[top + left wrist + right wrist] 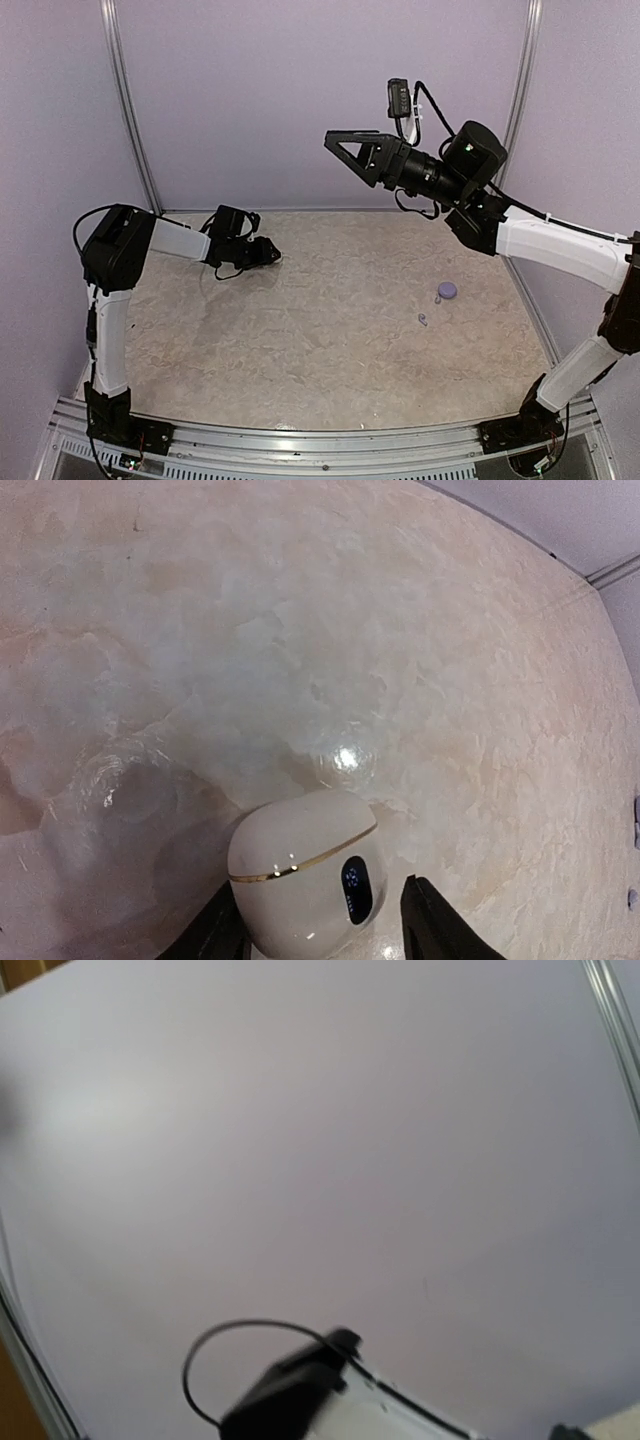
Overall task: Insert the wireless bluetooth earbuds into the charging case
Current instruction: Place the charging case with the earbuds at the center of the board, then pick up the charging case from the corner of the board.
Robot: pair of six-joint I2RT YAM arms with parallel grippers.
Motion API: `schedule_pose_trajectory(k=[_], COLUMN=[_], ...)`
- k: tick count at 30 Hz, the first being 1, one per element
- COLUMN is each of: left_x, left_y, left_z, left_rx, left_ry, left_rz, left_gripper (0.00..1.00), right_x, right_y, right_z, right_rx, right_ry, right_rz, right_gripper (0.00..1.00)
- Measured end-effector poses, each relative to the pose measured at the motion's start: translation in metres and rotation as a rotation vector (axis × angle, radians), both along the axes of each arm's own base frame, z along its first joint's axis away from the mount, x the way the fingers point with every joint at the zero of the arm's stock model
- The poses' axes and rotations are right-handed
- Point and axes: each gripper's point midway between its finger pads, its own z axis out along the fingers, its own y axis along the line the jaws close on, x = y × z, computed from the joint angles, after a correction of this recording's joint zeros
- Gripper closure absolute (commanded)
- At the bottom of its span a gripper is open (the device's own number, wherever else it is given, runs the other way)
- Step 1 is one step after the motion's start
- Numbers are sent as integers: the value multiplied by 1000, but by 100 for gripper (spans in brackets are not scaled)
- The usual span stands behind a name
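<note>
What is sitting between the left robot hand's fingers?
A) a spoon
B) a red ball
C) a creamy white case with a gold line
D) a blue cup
C: the left wrist view shows a rounded cream case with a thin gold line around it, sitting between the two dark fingers of the left gripper.
</note>
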Motion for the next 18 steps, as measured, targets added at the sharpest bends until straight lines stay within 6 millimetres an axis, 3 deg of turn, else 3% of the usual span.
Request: schedule_pose_trajectory(k=[5, 9, 13, 18], left_x=[3, 1, -12, -31], left_y=[15, 29, 43, 57], left_z=[6, 19, 48, 109], left_rx=[49, 92, 117, 125], left_ry=[-8, -30, -84, -227], left_rz=[35, 64, 85, 128], left_gripper=[28, 2, 1, 1], right_x=[12, 29, 40, 68], right_y=[-10, -27, -51, -101], right_z=[-28, -52, -73, -107], right_rx=[-65, -144, -220, -339], right_ry=[34, 69, 96, 158], right_rz=[-40, -125, -220, -411], right_gripper=[0, 0, 1, 1])
